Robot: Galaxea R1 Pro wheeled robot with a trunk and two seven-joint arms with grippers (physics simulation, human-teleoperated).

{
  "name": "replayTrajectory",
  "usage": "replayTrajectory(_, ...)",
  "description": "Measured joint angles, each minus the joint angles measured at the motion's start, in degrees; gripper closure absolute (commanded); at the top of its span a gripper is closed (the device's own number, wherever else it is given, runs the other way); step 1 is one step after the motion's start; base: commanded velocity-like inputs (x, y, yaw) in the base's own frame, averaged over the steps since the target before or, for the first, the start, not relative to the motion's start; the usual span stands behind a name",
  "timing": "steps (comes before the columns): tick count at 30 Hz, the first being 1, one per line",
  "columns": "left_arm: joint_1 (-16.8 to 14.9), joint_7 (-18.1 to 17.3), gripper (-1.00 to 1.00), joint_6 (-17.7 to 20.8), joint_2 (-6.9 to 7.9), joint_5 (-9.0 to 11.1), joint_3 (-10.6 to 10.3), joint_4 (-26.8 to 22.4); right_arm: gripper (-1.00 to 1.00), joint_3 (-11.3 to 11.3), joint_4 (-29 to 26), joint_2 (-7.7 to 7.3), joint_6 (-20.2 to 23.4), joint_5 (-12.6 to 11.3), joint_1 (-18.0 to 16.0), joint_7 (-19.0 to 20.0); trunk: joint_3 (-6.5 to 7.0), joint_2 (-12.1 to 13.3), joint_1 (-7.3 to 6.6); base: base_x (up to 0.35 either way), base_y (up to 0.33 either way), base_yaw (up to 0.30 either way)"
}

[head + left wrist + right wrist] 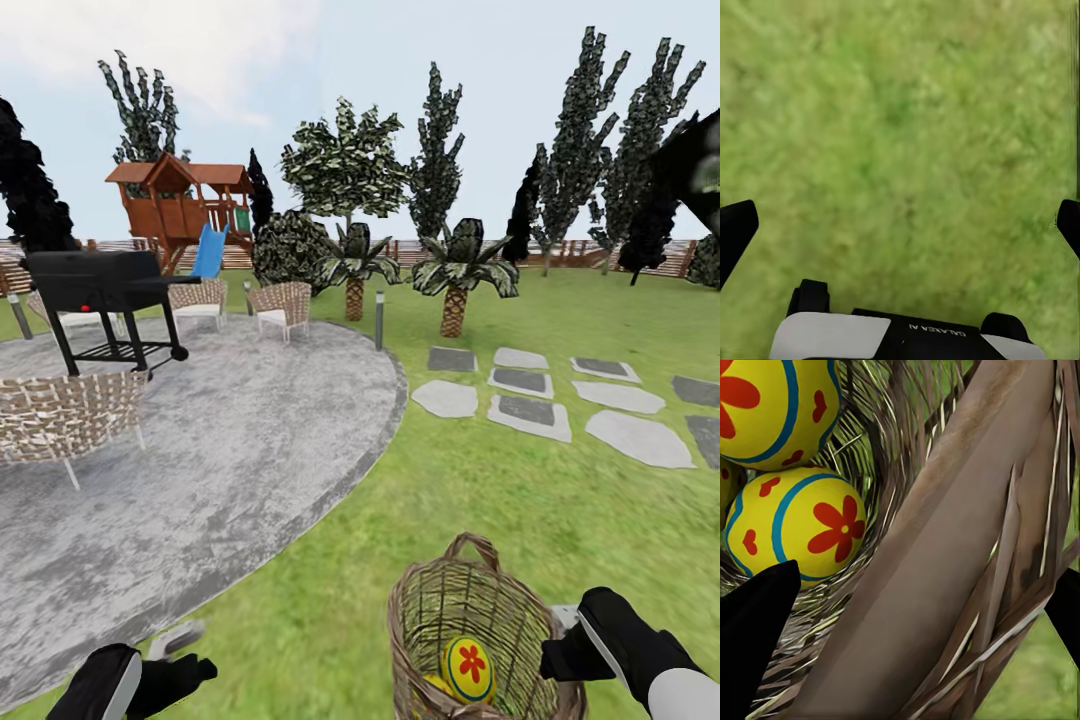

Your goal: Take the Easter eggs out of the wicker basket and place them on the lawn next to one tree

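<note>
Yellow Easter eggs (pixel 802 525) with red flowers and blue rings lie down inside the wicker basket (pixel 480 625). In the right wrist view two eggs show well, and a bit of a third peeks in at the edge beside them. The basket is up above the lawn (pixel 520 490) at the right claw, right in front of the robot, with its little loop handle on the far rim.

The right claw (pixel 907 607) is at the basket's rim. One black finger is on the inside, near an egg, and the other is on the outside over the grass, so the woven wall sits between them. I cannot tell if it is squeezing the wall.

The left claw (pixel 900 225) hangs over bare grass with its fingers spread wide apart, holding nothing.

Farther off are grey paving stones (pixel 530 400), a round grey patio (pixel 200 470) with wicker chairs (pixel 280 305) and a black grill (pixel 105 290), two short palms (pixel 455 275), and a tree (pixel 345 165) with a leafy crown.
</note>
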Motion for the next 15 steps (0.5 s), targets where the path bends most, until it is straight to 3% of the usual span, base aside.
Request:
replayTrajectory(6, 0.00, 0.00, -1.00, 0.01, 0.00, 0.00, 0.00, 0.00, 1.00, 0.00, 0.00, 0.00, 0.00, -0.03, 0.00, 0.01, 0.00, 0.00, 0.00, 0.337, 0.070, -0.284)
replayTrajectory(12, 0.02, -0.01, -1.00, 0.02, 0.01, 0.00, 0.01, -0.03, 1.00, -0.01, 0.03, 0.02, 0.02, -0.25, -0.02, 0.02, 0.00, 0.00, 0.00, 0.337, 0.055, -0.023)
replayTrajectory(15, 0.00, 0.00, -1.00, 0.00, 0.00, 0.00, 0.00, 0.00, 1.00, -0.02, 0.01, 0.01, 0.03, -0.19, 0.00, 0.02, 0.00, 0.00, 0.00, 0.337, 0.002, -0.228)
